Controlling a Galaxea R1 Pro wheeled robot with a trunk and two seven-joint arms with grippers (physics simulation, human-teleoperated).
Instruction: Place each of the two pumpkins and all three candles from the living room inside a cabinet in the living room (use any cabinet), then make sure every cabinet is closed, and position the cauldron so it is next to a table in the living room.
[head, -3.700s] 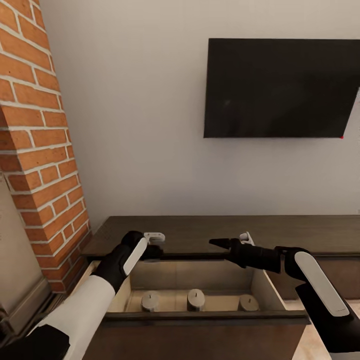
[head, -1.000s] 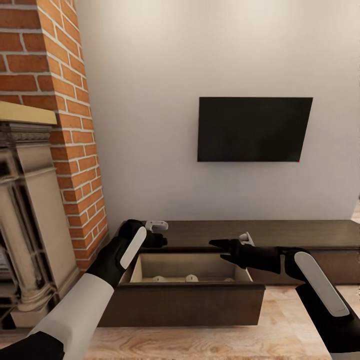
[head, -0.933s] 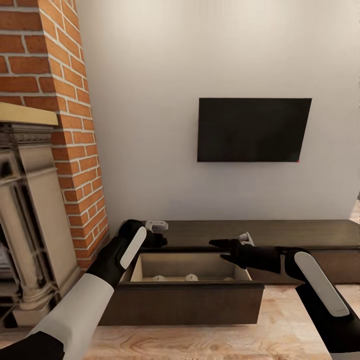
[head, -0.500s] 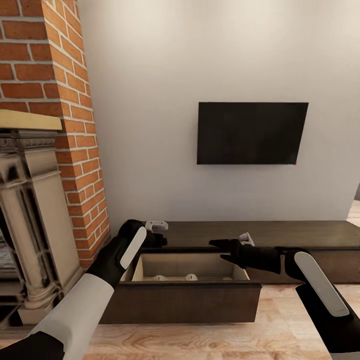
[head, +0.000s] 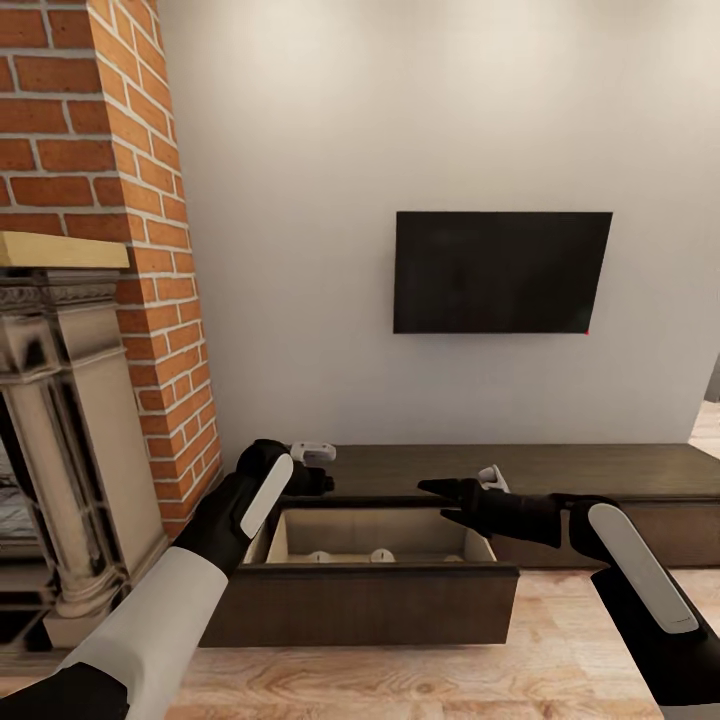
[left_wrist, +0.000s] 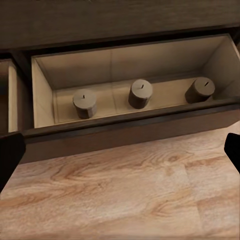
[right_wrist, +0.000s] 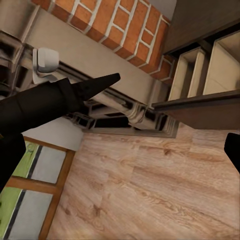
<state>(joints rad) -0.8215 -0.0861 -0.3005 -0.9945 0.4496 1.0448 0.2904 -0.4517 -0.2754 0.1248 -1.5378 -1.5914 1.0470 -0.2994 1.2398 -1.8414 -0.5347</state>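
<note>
The cabinet is a long low dark-brown unit under the TV, and its left drawer stands pulled out. Three candles stand in a row on the drawer's pale floor; in the head view just their tops peek over the front. My left gripper hangs open above the drawer's back left. My right gripper is open over the back right, pointing left, empty. The pumpkins and the cauldron are out of view.
A red-brick column and a pale carved fireplace surround stand left of the cabinet. A black TV hangs on the white wall. Light wood floor lies in front of the drawer.
The whole picture has shifted: the camera has drawn back from the cabinet, so the drawer looks smaller and more floor and fireplace show. Both arms hold the same pose; the drawer stays open.
</note>
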